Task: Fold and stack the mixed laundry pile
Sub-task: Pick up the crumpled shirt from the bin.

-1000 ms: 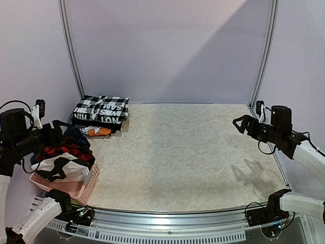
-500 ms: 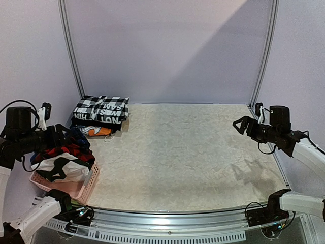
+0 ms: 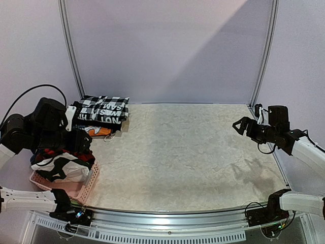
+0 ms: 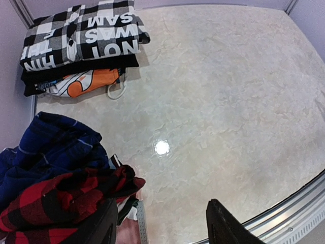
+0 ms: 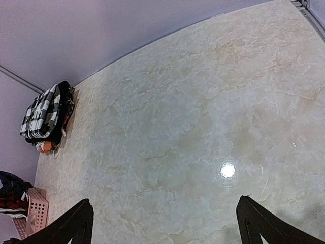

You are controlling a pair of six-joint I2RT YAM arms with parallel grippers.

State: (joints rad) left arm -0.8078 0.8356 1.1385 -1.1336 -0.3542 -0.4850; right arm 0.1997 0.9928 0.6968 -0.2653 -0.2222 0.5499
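Red-and-black plaid, navy and white garments: mixed laundry pile (image 3: pixel 61 163) heaped in pink plastic lattice basket (image 3: pixel 86 184), near-left of marbled counter (image 3: pixel 193 152). Left tool (image 4: pixel 160 206) spread over it, pinching nothing, likely to pick one. Right tool (image 5: pixel 165 223) spread wide, idle, likely in reserve.

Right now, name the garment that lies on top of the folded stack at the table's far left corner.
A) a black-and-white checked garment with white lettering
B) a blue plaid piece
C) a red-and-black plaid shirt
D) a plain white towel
A: the black-and-white checked garment tops the stack, over an orange-and-white piece; the red-and-black plaid shirt sits in the pink plastic lattice basket.
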